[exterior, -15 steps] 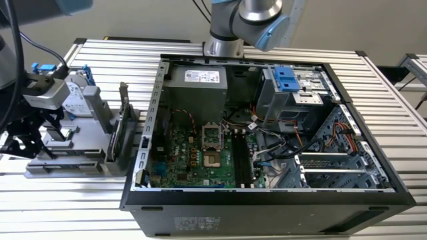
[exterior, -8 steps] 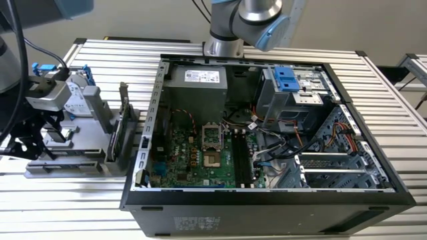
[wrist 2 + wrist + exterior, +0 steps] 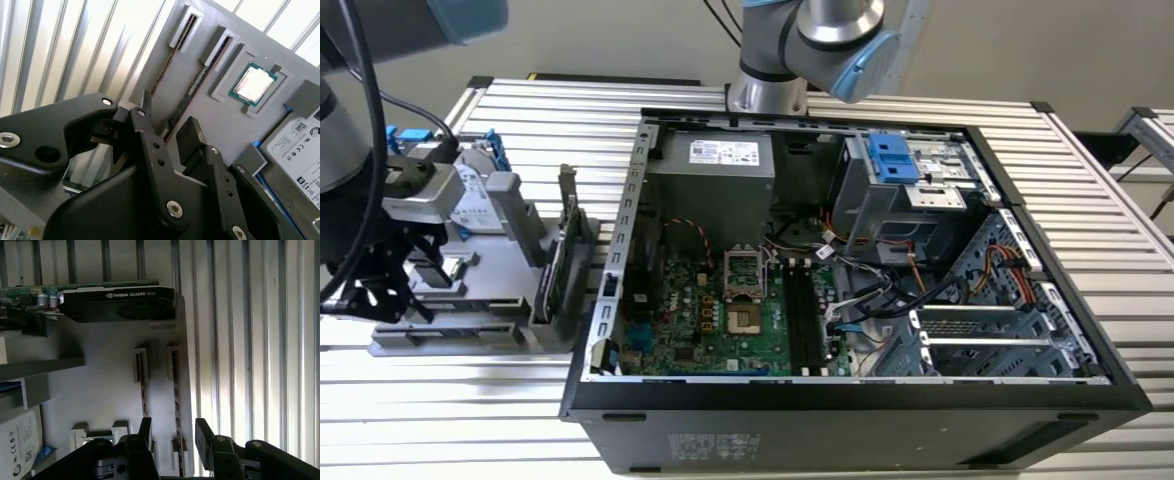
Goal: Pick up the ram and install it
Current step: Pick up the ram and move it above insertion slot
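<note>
So the hand point(image 3: 173, 424) is spread open right above the ram point(image 3: 176, 385), which stands on edge in the gray tray point(image 3: 110, 405), outermost slot, running lengthwise between both fingers point(image 3: 204, 432).

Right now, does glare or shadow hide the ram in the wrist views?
First wrist view: the ram sits in shade on the grey tray, with the table slats bright beside it. Second wrist view: the processor lid washes out; the ram is dark but traceable.
</note>
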You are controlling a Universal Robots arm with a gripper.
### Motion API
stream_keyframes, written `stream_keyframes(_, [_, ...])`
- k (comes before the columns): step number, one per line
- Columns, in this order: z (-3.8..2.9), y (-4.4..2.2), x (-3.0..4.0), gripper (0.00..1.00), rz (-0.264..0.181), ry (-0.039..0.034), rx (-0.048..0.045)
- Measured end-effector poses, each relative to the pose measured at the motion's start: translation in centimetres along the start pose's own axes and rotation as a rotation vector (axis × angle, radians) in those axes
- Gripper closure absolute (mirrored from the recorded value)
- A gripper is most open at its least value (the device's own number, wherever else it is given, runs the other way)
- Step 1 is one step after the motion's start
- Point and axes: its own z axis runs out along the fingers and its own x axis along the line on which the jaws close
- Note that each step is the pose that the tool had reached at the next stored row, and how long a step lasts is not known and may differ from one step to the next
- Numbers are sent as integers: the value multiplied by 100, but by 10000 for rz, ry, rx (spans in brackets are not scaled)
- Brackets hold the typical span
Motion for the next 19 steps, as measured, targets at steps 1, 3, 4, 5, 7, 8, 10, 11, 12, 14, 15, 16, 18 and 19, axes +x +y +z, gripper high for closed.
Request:
stream_keyframes(1, [6,0,-9,0,-19,0,0])
stream_keyframes(3, [20,2,-31,0,-48,0,0])
stream_keyframes(4, [28,2,-39,0,-56,0,1])
stream_keyframes(5, [37,3,-45,0,-62,0,1])
stream_keyframes(7, [59,3,-51,0,-71,0,5])
stream_keyframes(8, [69,3,-53,0,-75,-1,7])
stream_keyframes(10, [91,4,-56,0,-82,0,9])
stream_keyframes(11, [101,4,-57,0,-84,-1,11])
stream_keyframes(12, [111,4,-58,0,-86,-1,12])
stream_keyframes(14, [132,5,-63,0,-90,-2,14])
stream_keyframes(15, [143,5,-66,0,-91,-1,13])
stream_keyframes(16, [153,5,-69,0,-90,-2,14])
stream_keyframes(18, [177,5,-75,0,-90,0,13])
stream_keyframes(19, [188,6,-79,0,-91,-2,14])
